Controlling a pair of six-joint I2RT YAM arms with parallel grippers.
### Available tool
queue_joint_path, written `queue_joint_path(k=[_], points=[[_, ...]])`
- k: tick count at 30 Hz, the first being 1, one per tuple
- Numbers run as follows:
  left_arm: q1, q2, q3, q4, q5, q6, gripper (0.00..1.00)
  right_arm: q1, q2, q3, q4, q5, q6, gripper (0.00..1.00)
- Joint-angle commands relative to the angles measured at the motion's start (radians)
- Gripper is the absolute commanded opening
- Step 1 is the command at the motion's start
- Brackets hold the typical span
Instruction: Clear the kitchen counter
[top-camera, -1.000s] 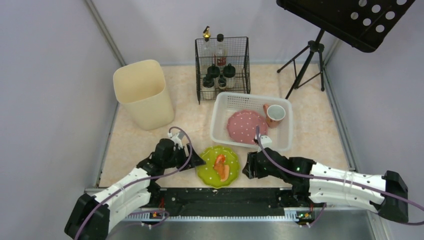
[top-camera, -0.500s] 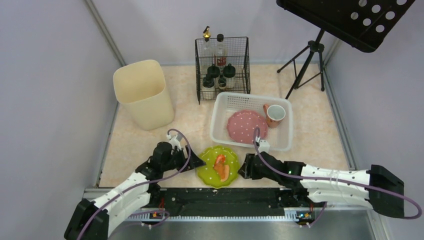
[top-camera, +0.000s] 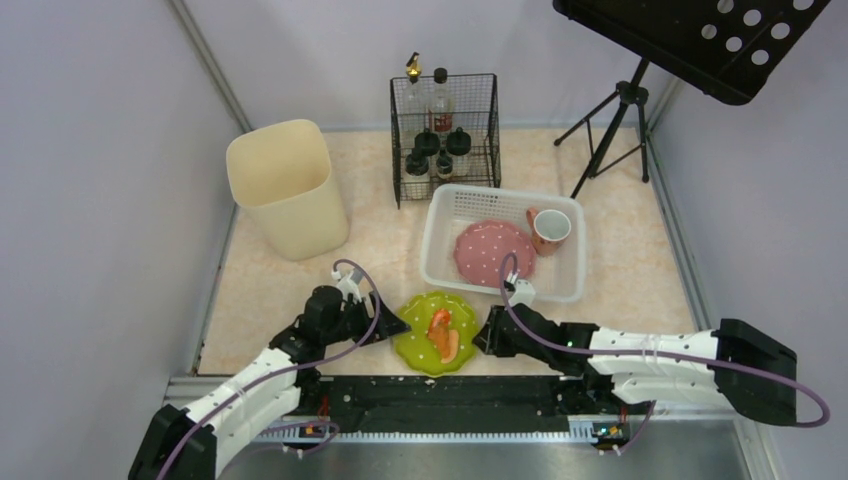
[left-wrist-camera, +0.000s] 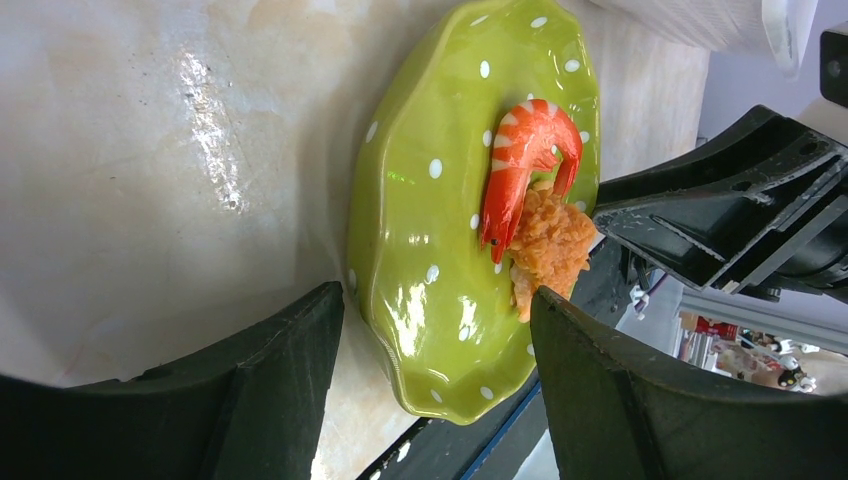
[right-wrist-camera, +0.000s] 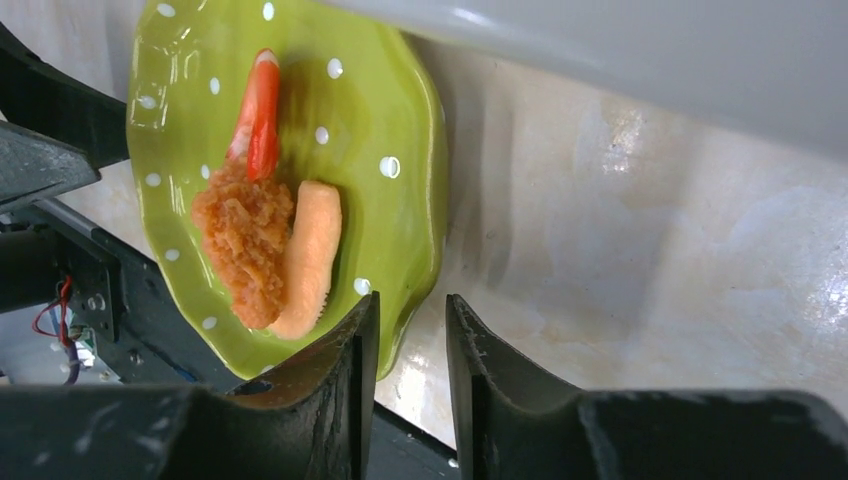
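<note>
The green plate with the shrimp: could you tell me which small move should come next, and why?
Probably the right tool should slide slightly onto the rim of the green white-dotted ceramic plate before closing: its fingers stand narrowly apart, with the rim only at the gap's edge. The open left tool has the opposite rim between its fingers.

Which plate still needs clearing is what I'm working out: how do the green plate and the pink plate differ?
The green plate lies on the kitchen counter near its front edge; the pink plate lies inside the white basket. The green plate carries a shrimp and fried food; the pink plate is bare. Both have white dots.
</note>
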Motion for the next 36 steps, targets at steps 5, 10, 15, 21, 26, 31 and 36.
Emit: queue_joint_path(k=[5, 10, 15, 21, 26, 31, 36], points=[[0.007, 0.001, -0.03, -0.071, -0.004, 0.007, 0.74, 0.007, 0.035, -0.016, 0.06, 0.05, 0.023, 0.25], [0.007, -0.004, -0.032, -0.073, -0.002, 0.007, 0.74, 0.006, 0.058, -0.018, 0.077, 0.054, 0.026, 0.24], [0.006, -0.007, -0.031, -0.077, -0.003, 0.008, 0.74, 0.006, 0.077, -0.025, 0.095, 0.056, 0.036, 0.12], [0.007, -0.003, -0.032, -0.075, -0.006, 0.005, 0.73, 0.006, 0.061, -0.042, 0.054, 0.08, 0.042, 0.0], [0.007, 0.004, -0.03, -0.084, 0.0, 0.003, 0.73, 0.006, 0.061, -0.079, 0.04, 0.088, 0.062, 0.0], [0.006, 0.035, -0.034, -0.09, 0.047, 0.004, 0.73, 0.006, 0.046, -0.132, 0.059, 0.081, 0.09, 0.0], [0.006, 0.088, -0.048, -0.063, 0.087, -0.009, 0.73, 0.007, 0.024, -0.157, 0.048, 0.084, 0.098, 0.0]])
